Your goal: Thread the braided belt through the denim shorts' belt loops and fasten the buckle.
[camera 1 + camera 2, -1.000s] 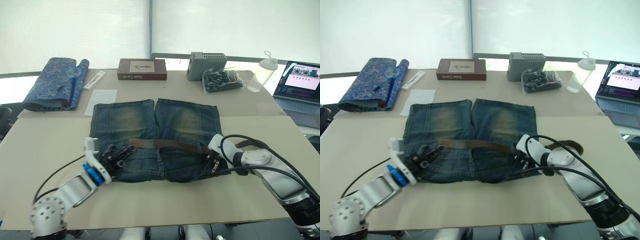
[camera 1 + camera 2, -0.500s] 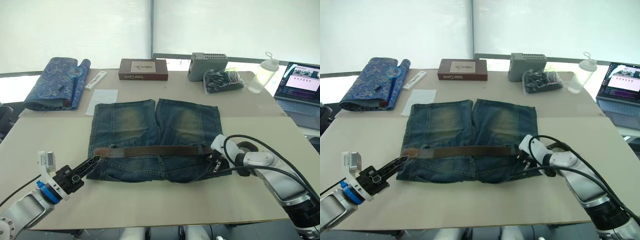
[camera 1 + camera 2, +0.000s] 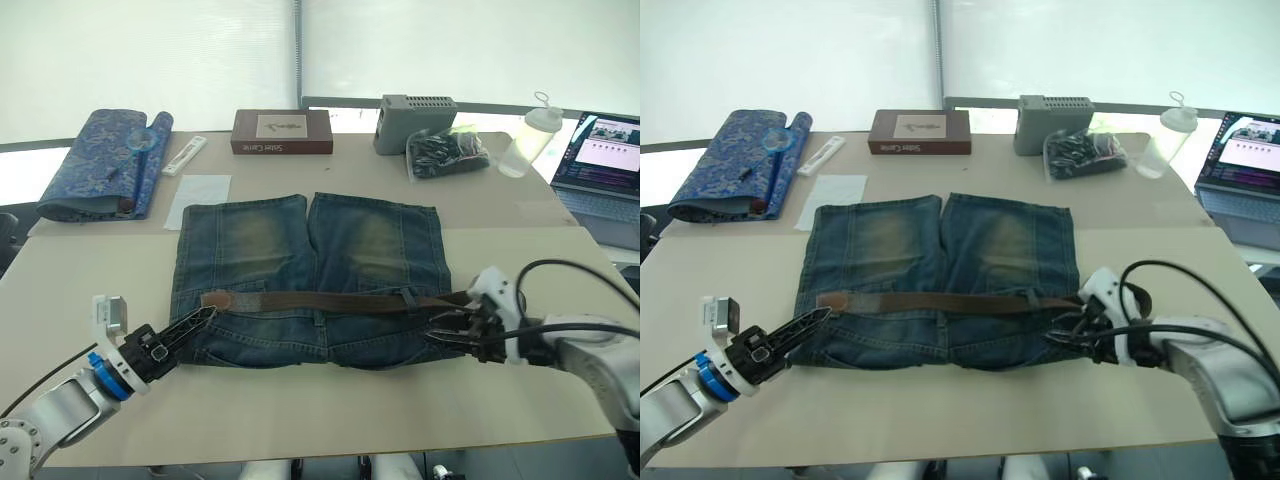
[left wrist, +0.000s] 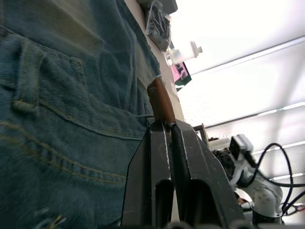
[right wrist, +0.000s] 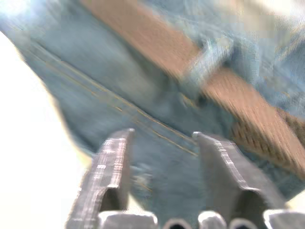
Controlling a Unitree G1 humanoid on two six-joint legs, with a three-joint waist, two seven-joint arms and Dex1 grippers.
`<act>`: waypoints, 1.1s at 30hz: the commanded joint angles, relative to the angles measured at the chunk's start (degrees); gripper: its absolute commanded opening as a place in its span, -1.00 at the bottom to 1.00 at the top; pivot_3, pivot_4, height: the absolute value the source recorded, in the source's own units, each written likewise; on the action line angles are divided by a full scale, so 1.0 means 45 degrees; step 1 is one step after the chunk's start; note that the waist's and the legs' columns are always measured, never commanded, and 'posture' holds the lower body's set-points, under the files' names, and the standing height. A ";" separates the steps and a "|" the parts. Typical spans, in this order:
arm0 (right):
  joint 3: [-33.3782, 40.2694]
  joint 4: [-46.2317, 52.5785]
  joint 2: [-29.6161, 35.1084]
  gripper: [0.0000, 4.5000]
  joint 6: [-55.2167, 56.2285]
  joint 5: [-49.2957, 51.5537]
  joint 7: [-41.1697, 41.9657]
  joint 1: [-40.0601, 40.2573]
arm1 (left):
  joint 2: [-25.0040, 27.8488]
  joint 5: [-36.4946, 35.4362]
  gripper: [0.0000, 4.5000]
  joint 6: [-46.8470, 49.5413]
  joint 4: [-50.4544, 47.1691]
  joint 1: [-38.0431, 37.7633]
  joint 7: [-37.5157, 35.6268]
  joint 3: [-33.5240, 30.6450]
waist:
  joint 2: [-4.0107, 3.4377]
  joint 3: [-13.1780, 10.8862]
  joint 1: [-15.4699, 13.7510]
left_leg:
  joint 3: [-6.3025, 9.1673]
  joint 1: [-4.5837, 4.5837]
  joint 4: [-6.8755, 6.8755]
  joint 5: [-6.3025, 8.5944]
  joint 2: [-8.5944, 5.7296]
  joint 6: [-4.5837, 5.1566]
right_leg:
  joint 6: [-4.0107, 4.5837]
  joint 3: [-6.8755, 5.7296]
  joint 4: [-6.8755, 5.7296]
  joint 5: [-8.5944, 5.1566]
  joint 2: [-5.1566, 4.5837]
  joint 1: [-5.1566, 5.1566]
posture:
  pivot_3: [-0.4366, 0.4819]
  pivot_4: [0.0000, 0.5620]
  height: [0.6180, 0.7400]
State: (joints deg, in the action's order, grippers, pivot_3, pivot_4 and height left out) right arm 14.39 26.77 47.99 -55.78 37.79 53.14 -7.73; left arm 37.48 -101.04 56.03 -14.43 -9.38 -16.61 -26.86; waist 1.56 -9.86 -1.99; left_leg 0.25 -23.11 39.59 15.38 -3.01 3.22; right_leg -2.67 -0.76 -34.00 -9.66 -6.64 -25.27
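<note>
The denim shorts [image 3: 300, 240] lie flat mid-table, waistband toward me. Across the waistband runs the braided belt [image 3: 330, 302], passing under a belt loop [image 3: 408, 298]. My left gripper [image 3: 207, 317] is at the shorts' left edge. In the left wrist view its fingers [image 4: 183, 157] are shut, with the belt's brown tip [image 4: 159, 100] pinched at their ends. My right gripper [image 3: 440, 333] hovers at the shorts' right edge, just below the belt's right end. Its fingers [image 5: 112, 167] stand open over denim with nothing between them. The buckle I cannot make out.
Along the far edge sit a folded blue patterned cloth [image 3: 95, 165], a brown box [image 3: 282, 132], a grey box [image 3: 415, 110], a bag of dark items [image 3: 450, 152] and a bottle [image 3: 530, 140]. A laptop [image 3: 610, 165] is at the far right. White paper [image 3: 198, 188] lies behind the shorts.
My left gripper drew the belt's tip leftward to the shorts' left edge. My right gripper opened and pulled back to the right, off the belt.
</note>
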 commanded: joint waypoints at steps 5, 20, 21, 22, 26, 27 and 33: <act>0.0623 -0.1235 -0.2055 0.13 0.0975 -0.0474 -0.3704 -0.2999 | -0.1077 -0.0351 -1.00 -0.0316 -0.0721 0.1274 0.0620 0.1839 | 0.0000 -0.0003 0.0137 | -0.0020 0.0003 0.0015 -0.0001 0.0007 -0.0024 | 0.0006 0.0001 -0.0003 0.0020 0.0025 0.0003 | -0.05 -0.47 1.00; -0.0519 -0.1967 -0.1966 0.13 -0.2354 0.2983 -0.2035 -0.4762 | -0.2694 -0.0026 -1.00 -0.1094 -0.0009 0.3888 0.1715 0.3305 | -0.0011 -0.0008 0.0248 | 0.0009 -0.0011 -0.0012 -0.0052 -0.0024 0.0090 | 0.0025 0.0001 -0.0006 0.0030 0.0033 -0.0018 | -0.05 -0.47 1.00; -0.0304 -0.1831 -0.2280 0.13 -0.2981 0.3647 -0.2454 -0.4725 | -0.2790 0.0016 -1.00 -0.1139 0.0049 0.3978 0.1753 0.3317 | -0.0010 -0.0008 0.0251 | 0.0009 -0.0009 -0.0012 -0.0050 -0.0025 0.0095 | 0.0024 0.0002 -0.0005 0.0030 0.0026 -0.0016 | -0.05 -0.47 1.00; -0.0074 -0.1692 -0.2657 0.13 -0.3585 0.4320 -0.2936 -0.4663 | -0.2852 0.0048 -1.00 -0.1154 0.0081 0.4044 0.1764 0.3319 | -0.0010 -0.0008 0.0248 | 0.0008 -0.0010 -0.0009 -0.0048 -0.0026 0.0098 | 0.0022 0.0003 -0.0004 0.0032 0.0022 -0.0015 | -0.05 -0.47 1.00; 0.0187 -0.0947 -0.4437 0.13 -0.5051 0.6198 -0.5331 -0.3858 | -0.2965 0.0430 -1.00 -0.1146 0.0123 0.4325 0.1559 0.3418 | -0.0011 -0.0007 0.0252 | 0.0011 -0.0008 -0.0007 -0.0048 -0.0027 0.0097 | 0.0020 0.0005 -0.0009 0.0034 0.0022 -0.0015 | -0.05 -0.47 1.00; 0.0156 -0.0926 -0.5044 0.13 -0.5186 0.6449 -0.6094 -0.3708 | -0.3077 0.0560 -1.00 -0.1192 0.0225 0.4527 0.1562 0.3492 | -0.0012 -0.0007 0.0248 | 0.0019 -0.0008 -0.0006 -0.0048 -0.0027 0.0095 | 0.0021 0.0005 -0.0012 0.0034 0.0024 -0.0014 | -0.05 -0.47 1.00; 0.0562 -0.1384 -0.7284 0.13 -0.4996 0.7836 -0.9727 -0.3771 | -0.3419 0.0771 -1.00 -0.1024 0.0379 0.4946 0.1611 0.3706 | -0.0016 -0.0005 0.0290 | 0.0008 -0.0005 -0.0005 -0.0061 -0.0045 0.0078 | 0.0014 0.0012 -0.0019 0.0048 0.0037 -0.0021 | -0.05 -0.47 1.00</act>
State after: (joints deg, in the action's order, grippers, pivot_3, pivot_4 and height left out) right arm 14.57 20.35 16.07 -79.57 70.31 13.59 -23.76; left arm 22.37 -96.99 51.28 -11.95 12.42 -9.05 -10.19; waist 1.49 -9.89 -0.68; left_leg 0.28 -23.13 39.57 15.10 -3.21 3.56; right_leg -2.60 -0.71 -34.08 -9.44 -6.45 -25.36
